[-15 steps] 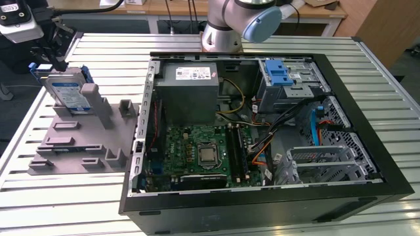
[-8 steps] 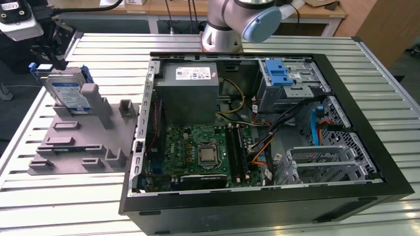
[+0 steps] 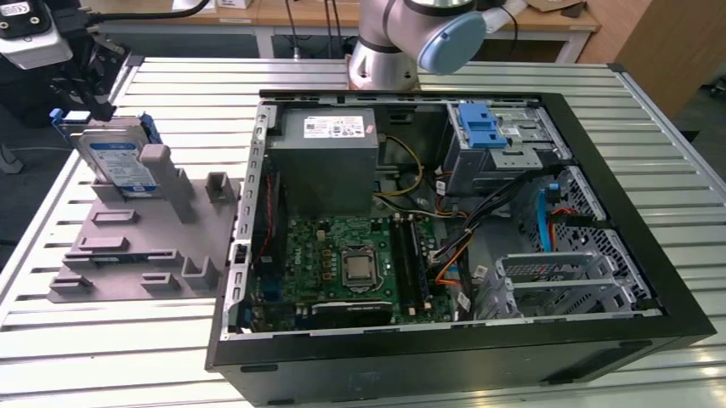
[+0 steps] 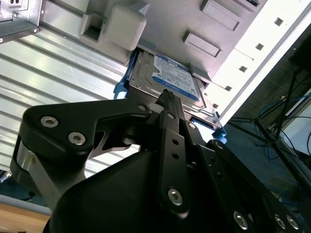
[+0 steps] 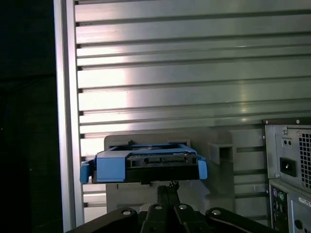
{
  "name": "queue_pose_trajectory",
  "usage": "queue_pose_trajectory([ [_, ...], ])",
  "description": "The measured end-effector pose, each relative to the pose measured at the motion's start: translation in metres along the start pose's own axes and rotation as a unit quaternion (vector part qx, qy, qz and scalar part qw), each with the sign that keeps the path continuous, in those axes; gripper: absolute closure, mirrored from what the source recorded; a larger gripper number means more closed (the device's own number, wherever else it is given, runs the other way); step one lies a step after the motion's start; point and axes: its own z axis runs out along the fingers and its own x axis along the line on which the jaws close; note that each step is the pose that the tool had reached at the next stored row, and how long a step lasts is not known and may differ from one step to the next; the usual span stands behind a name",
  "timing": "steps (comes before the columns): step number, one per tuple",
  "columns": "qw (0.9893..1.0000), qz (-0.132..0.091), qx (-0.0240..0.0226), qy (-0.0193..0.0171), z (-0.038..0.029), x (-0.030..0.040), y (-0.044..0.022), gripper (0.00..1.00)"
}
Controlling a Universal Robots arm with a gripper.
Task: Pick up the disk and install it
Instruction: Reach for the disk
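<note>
You see the disk (image 3: 119, 161) standing on edge in the grey holder (image 3: 148, 229) on the worktop (image 3: 114, 340), at the exterior view's left, beside the open computer case (image 3: 635, 170). In both wrist views the claw (image 5: 168, 186) (image 4: 167, 94) sits just beside the disk's blue-framed edge, drawn narrow and gripping nothing.

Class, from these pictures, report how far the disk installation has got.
Done: nothing yet; the disk stands upright in the grey holder, outside the computer case. In hand: the hand is close to the disk's edge; whether it touches is unclear. Left: the pick-up and the install.
</note>
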Motion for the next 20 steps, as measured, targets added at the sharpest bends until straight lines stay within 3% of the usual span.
queue_pose_trajectory([
  [10,1.0,0.0,0.0,0.0,0.0003,0.018,-0.0013,0.89],
  [20,1.0,0.0,0.0,0.0,0.0007,0.0278,0.0027,0.89],
])
